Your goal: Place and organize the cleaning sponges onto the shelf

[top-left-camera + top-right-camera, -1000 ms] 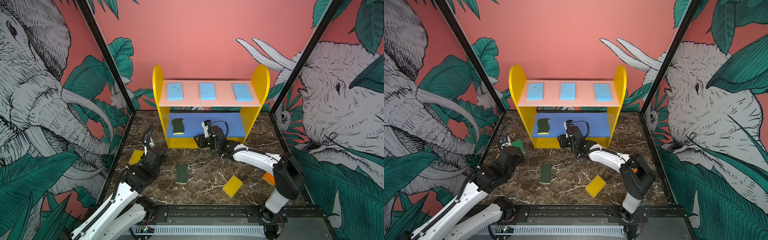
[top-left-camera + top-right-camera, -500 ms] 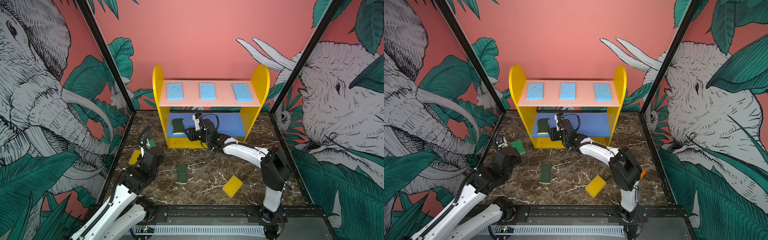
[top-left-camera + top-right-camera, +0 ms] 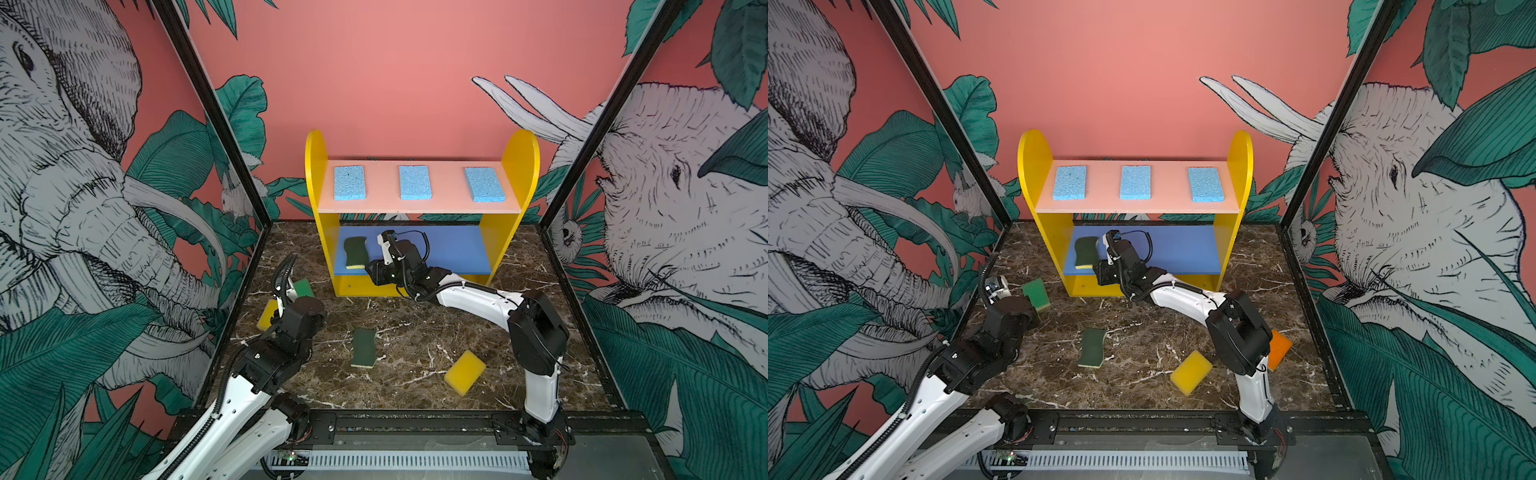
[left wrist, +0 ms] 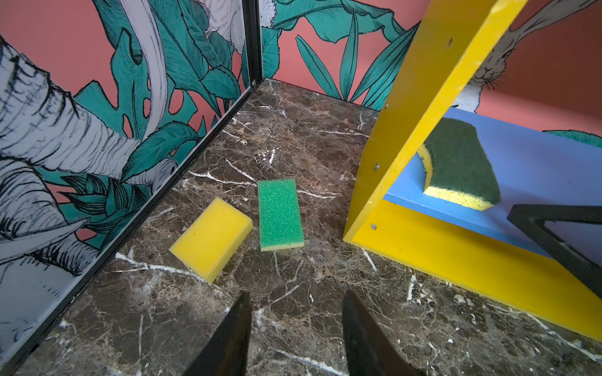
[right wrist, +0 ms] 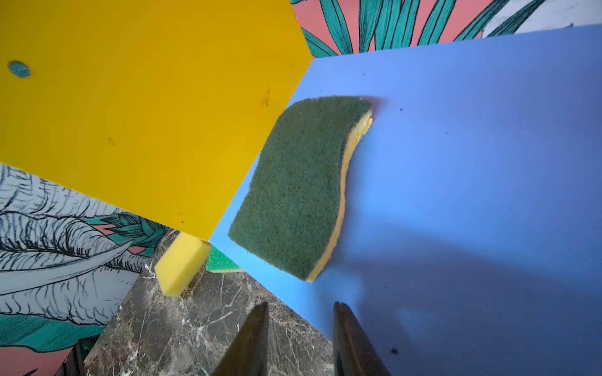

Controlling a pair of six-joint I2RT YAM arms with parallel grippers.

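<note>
On the pink top board point(image 3: 415, 205) of the shelf point(image 3: 519, 166): three blue sponges point(image 3: 415, 183), flat, in a row, well spaced, the same in both top views. On the blue middle board point(image 3: 457, 253), at its left end and just beside the yellow side panel point(image 3: 328, 232): one dark green sponge point(image 5: 296, 185), flat, green face up, yellow layer underneath, one short end near the board's front edge. Just short of it, at that front edge: the right gripper point(image 5: 299, 306), fingers a narrow gap apart, gripping nothing, clear of the sponge in the right wrist view.

Down on the marble floor point(image 3: 415, 324), in front of the shelf and between the two arms: a second dark green sponge point(image 3: 364, 348), flat, green face up. Near it, further right and nearer the front: a yellow sponge point(image 3: 465, 371), lying at an angle. Partly hidden behind the right arm point(image 3: 1237, 332): an orange sponge point(image 3: 1280, 349), visible in a top view only.

By the left wall point(image 4: 97, 146), left of the shelf: a bright green sponge point(image 4: 280, 215) and a second yellow sponge point(image 4: 211, 239), just beside each other, both flat. Short of that pair, above bare floor: the left gripper point(image 4: 296, 294), fingers wide apart, empty, pointing toward the two sponges.
</note>
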